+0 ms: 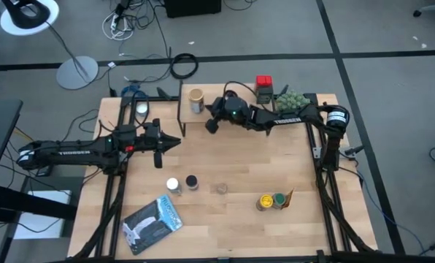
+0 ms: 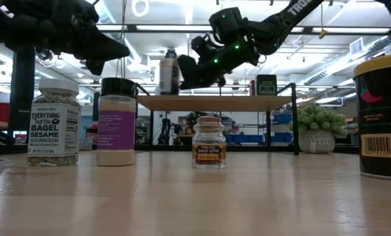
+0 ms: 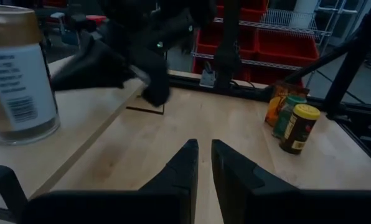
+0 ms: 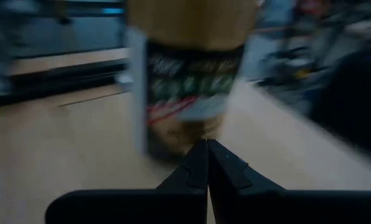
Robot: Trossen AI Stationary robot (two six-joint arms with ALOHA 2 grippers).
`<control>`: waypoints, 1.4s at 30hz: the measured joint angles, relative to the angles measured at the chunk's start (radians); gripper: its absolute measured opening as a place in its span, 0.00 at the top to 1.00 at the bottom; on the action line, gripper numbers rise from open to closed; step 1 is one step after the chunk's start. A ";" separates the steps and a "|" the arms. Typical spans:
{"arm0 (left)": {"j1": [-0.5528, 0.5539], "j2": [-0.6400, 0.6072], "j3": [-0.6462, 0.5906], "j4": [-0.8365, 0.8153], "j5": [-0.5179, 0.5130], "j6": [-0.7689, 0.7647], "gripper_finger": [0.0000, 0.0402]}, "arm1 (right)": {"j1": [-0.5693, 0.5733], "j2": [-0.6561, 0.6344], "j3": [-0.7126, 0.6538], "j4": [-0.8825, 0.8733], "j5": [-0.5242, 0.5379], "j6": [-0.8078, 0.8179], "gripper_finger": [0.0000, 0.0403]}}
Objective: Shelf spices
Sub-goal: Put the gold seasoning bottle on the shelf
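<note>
From above, the shelf (image 1: 243,109) stands at the far middle of the table (image 1: 225,226), with a tan-lidded jar (image 1: 196,99) on its left end and a red tin (image 1: 264,88) beside a green plant (image 1: 291,98) at its far right. Over the shelf hangs the right gripper (image 1: 212,124), just right of that jar. The left gripper (image 1: 175,141) hovers above the table's left half. Nearer stand a white-lidded jar (image 1: 173,185), a black-lidded jar (image 1: 192,182), a small clear jar (image 1: 222,188), and a yellow-lidded jar (image 1: 266,201) touching a green-lidded one (image 1: 279,199); a dark grey and blue package lies near left.

At table level, the tan-lidded jar (image 2: 170,73) sits on the shelf (image 2: 215,101), the right gripper (image 2: 185,77) close beside it.

Past the left wrist, its fingers (image 3: 179,168) stand slightly parted, holding nothing.

Past the right wrist, its fingertips (image 4: 198,163) meet, empty, the jar (image 4: 185,74) just ahead.
</note>
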 joint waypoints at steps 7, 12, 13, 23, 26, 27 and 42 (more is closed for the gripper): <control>0.000 0.000 0.000 -0.001 -0.001 0.000 0.88 | 0.045 0.001 0.000 -0.018 -0.064 -0.034 1.00; 0.000 0.000 0.000 -0.001 -0.001 0.000 0.88 | 0.047 0.001 0.000 0.007 0.182 -0.037 1.00; 0.000 0.000 0.000 -0.001 -0.001 0.000 0.88 | 0.042 0.001 0.003 0.004 0.183 -0.026 1.00; 0.000 0.000 0.000 -0.001 -0.001 -0.005 0.88 | 0.029 0.001 0.084 -0.024 -0.053 -0.048 1.00; 0.000 0.000 0.000 -0.001 -0.001 -0.006 0.88 | 0.035 0.000 0.096 -0.029 -0.138 -0.055 1.00; 0.000 0.000 0.000 -0.001 -0.001 -0.006 0.88 | 0.038 0.000 0.096 -0.034 -0.137 -0.054 1.00; 0.000 0.000 0.000 0.008 0.001 -0.021 0.88 | 0.054 0.000 0.095 -0.056 -0.168 0.004 1.00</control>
